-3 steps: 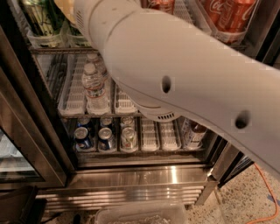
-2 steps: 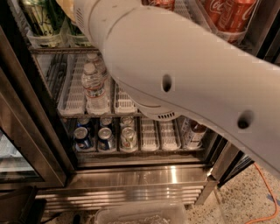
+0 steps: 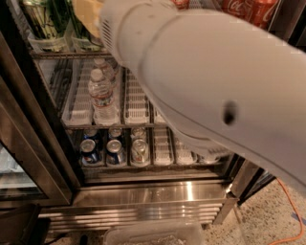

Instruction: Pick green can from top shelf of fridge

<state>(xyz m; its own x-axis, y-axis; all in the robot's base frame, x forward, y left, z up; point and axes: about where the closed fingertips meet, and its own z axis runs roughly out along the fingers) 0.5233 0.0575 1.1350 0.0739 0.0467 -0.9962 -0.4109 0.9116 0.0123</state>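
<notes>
At the upper left of the camera view, the green can [image 3: 42, 23] is seen standing upright on the top shelf [image 3: 57, 54] of the fridge [image 3: 148, 194]. A second green can [image 3: 76, 26] is set just beside it to the right. Both are seated in pale plastic lane trays, by which they are kept in file at the front edge, presumably so that a front can may be drawn straight out. Red cola cans [image 3: 248, 12] are kept well apart, at the right end of what appears to be the same level.

The white arm [image 3: 205, 81] is stretched from the lower right across most of the view and ends at the top shelf, just right of the green cans. It is judged to be raised this way so that the gripper can be brought level with the cans. The gripper itself is only partly shown. It is placed somewhere past the arm's end, at or beyond the top edge, and whether it is released or clamped on anything cannot be told. A blurred pale-yellow shape [image 3: 88, 10] is seen there, overlapping the second can; it is part of the gripper.

Water bottles [image 3: 101, 98] are stood on the middle rack and blue-silver cans [image 3: 114, 152] on the lowest, both well below the reach. The dark-framed glass door [image 3: 28, 143] is swung aside at the right, by which the opening is left free. Drawing the can out is judged to be the step in hand, and the neighbouring can could be knocked if the pull is made off line.
</notes>
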